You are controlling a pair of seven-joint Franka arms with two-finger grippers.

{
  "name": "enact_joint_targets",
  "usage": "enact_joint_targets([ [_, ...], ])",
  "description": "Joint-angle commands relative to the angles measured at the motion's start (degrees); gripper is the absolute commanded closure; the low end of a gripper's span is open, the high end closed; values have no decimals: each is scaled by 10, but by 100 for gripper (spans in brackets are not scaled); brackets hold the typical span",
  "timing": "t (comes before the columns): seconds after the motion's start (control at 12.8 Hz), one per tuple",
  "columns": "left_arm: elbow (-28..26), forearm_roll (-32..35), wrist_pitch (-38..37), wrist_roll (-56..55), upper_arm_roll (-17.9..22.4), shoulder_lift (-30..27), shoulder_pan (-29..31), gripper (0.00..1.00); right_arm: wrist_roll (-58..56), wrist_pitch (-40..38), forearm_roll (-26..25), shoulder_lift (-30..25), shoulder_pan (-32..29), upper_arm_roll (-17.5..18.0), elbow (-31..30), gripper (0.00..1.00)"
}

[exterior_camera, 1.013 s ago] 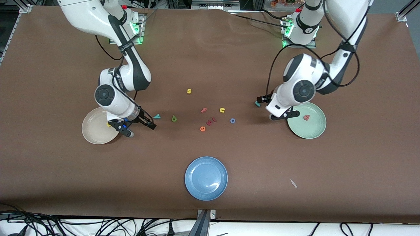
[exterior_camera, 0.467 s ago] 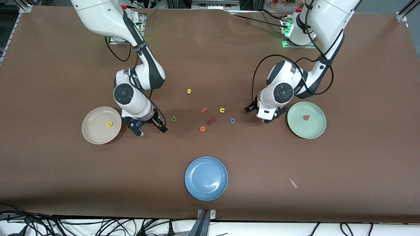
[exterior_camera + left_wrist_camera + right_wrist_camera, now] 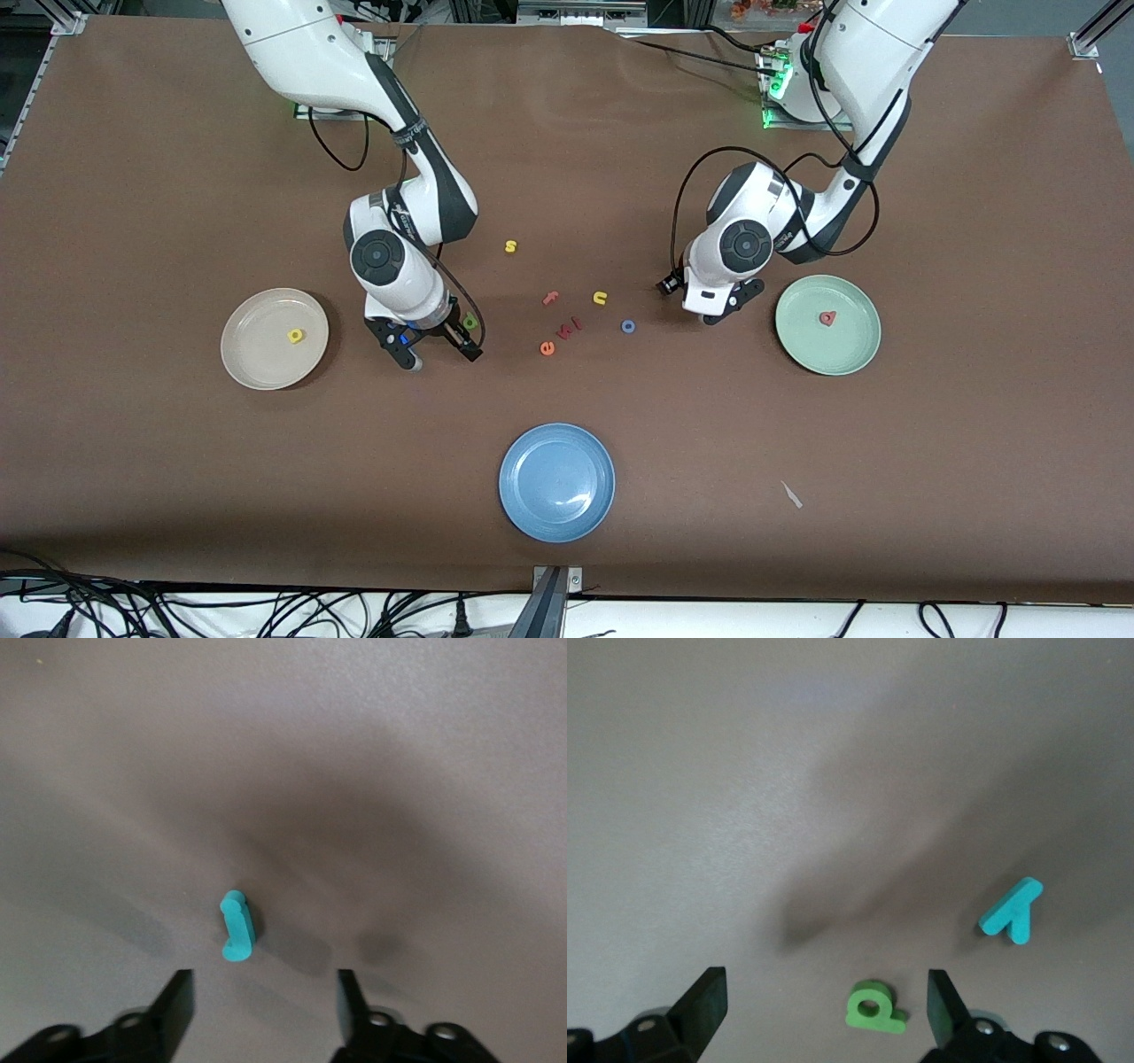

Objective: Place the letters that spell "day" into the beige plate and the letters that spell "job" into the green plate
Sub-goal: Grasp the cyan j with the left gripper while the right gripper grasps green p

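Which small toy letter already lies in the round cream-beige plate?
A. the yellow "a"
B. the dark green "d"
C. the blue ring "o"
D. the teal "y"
A: the front view shows only the yellow "a" in the cream-beige plate; the dark green "d" and the teal "y" lie on the table.

I have both arms bent low over the tabletop. My right hand (image 3: 438, 348) points down, fingers spread wide; my left hand (image 3: 704, 306) points down too, fingers apart, gripping nothing.
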Motion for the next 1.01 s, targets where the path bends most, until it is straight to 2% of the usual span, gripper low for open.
enact_joint_targets([
  [0.0, -13, 17, 15, -13, -1, -4, 15, 49, 3, -21, 2, 14, 4, -3, 16, 0],
  [0.31, -17, 16, 29, -12, -1, -1, 16, 52, 4, -55, 2, 21, 5, -3, 34, 0],
  [0.39, -17, 16, 31, -12, -1, 1, 16, 54, 4, -56, 2, 22, 6, -3, 34, 0],
  [0.55, -17, 16, 34, -13, -1, 5, 16, 65, 6, -57, 4, 27, 11, -3, 34, 1],
  [0.62, -17, 16, 34, -14, -1, 7, 20, 66, 8, -56, 6, 30, 15, -3, 34, 1],
  [0.7, -17, 16, 34, -14, -1, 7, 23, 71, 9, -56, 6, 33, 19, -3, 34, 1],
  [0.93, -16, 17, 31, -7, -1, 5, 22, 100, 6, -56, 6, 34, 20, -3, 34, 6],
])
